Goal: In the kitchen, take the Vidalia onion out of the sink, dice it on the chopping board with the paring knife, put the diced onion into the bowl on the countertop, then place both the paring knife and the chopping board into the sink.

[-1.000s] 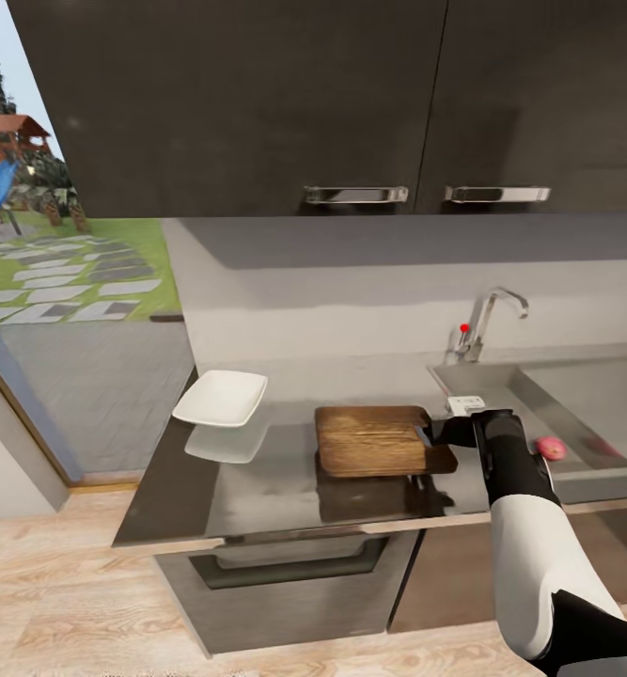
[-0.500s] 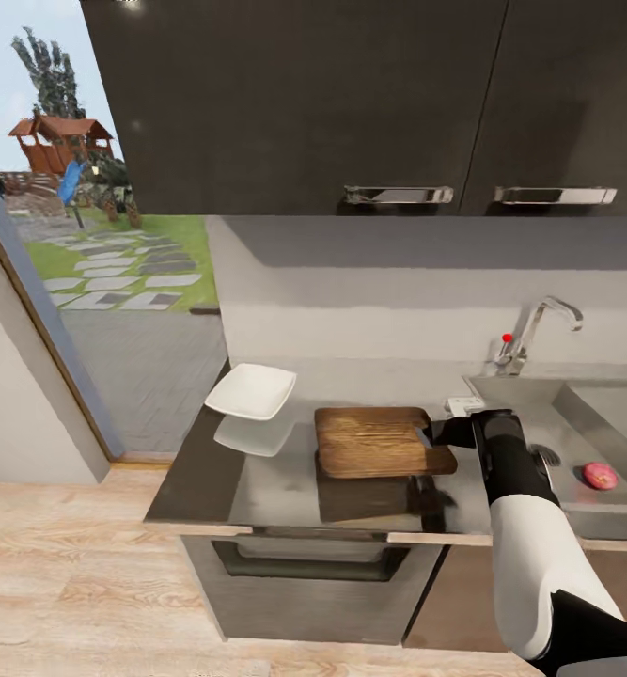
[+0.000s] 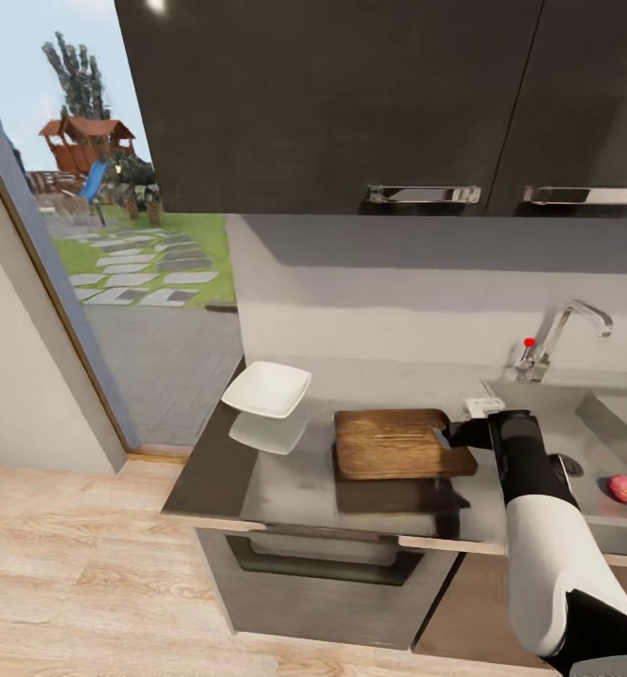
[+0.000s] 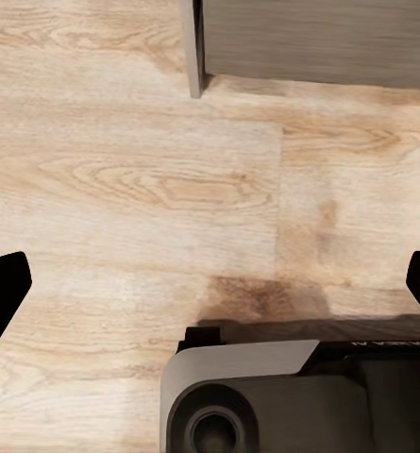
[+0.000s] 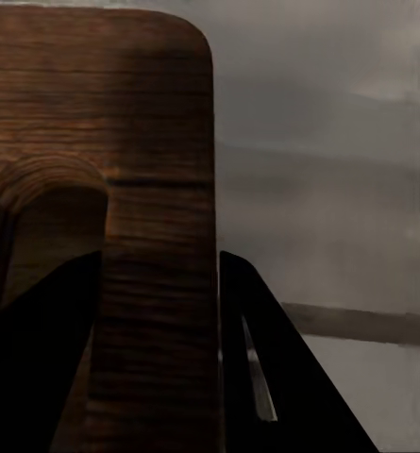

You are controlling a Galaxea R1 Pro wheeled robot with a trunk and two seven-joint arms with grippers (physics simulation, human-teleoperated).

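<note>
My right gripper (image 3: 451, 435) is shut on the handle end of the dark-brown chopping board (image 3: 393, 442), which it holds level just over the grey countertop (image 3: 285, 475), a dark reflection beneath it. In the right wrist view the gripper (image 5: 153, 368) has its black fingers (image 5: 266, 377) clamped either side of the chopping board (image 5: 96, 123). The white bowl (image 3: 267, 388) sits on the countertop left of the board. The reddish Vidalia onion (image 3: 626, 488) lies in the sink (image 3: 595, 423). The paring knife is out of view. My left gripper (image 4: 210, 283) hangs open over the wooden floor.
A chrome faucet (image 3: 565, 337) with a red knob stands behind the sink. Dark wall cabinets (image 3: 351, 103) hang above the counter. An oven front (image 3: 322, 574) sits under the worktop. A glass door (image 3: 78, 310) at the left shows the garden.
The head camera has moved, so counter, bowl and sink sit further right in the picture. The right gripper stays shut on the board, which has drifted slightly toward the bowl.
</note>
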